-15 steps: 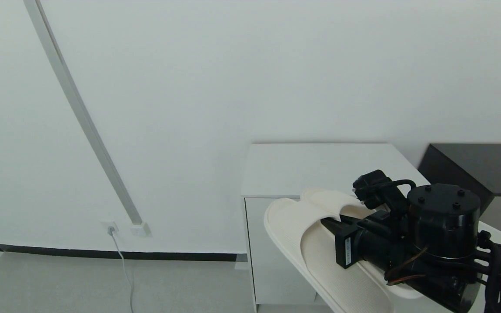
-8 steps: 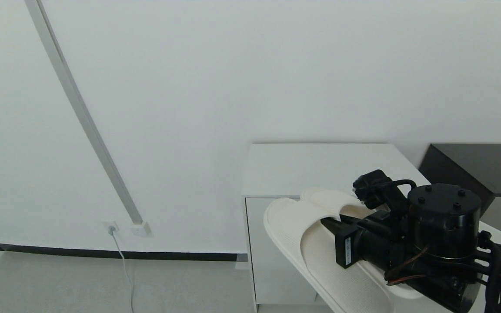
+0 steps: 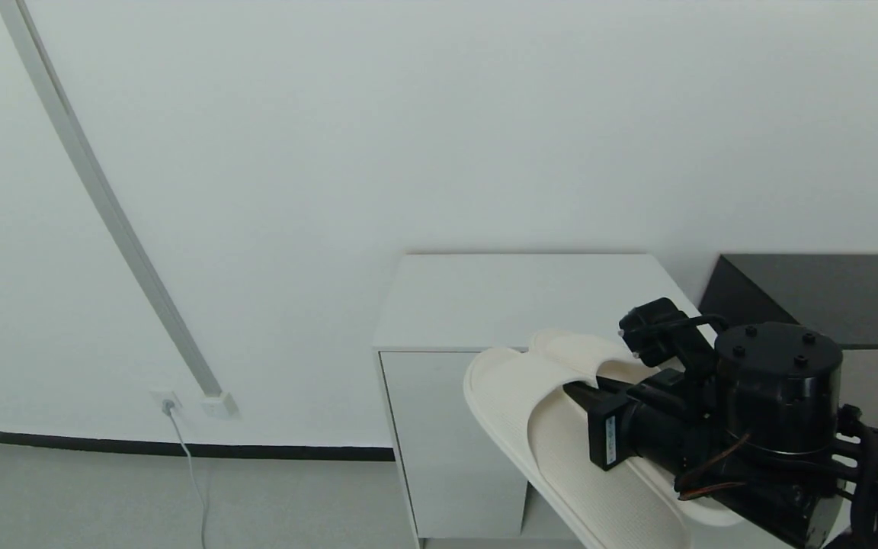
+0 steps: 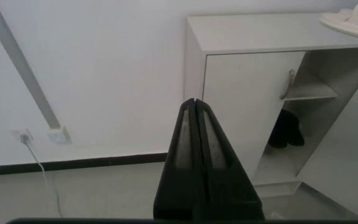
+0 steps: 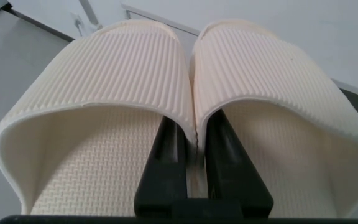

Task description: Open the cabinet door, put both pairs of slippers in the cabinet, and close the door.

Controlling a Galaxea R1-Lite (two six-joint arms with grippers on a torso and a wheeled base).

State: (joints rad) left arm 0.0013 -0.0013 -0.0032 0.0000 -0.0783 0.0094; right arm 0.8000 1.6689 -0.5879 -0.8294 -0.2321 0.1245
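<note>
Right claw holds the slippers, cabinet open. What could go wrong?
1. The right claw pinches the slippers only by their adjoining inner walls; the long soles overhang and might slip.
2. Side by side they are wide and could catch the shelf or closed door.
3. A dark pair already below the shelf might get shoved.

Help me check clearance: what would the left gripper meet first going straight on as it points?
Probably the cabinet, at the outer edge of its closed door; the left gripper lines up there, though depth is unclear.
</note>
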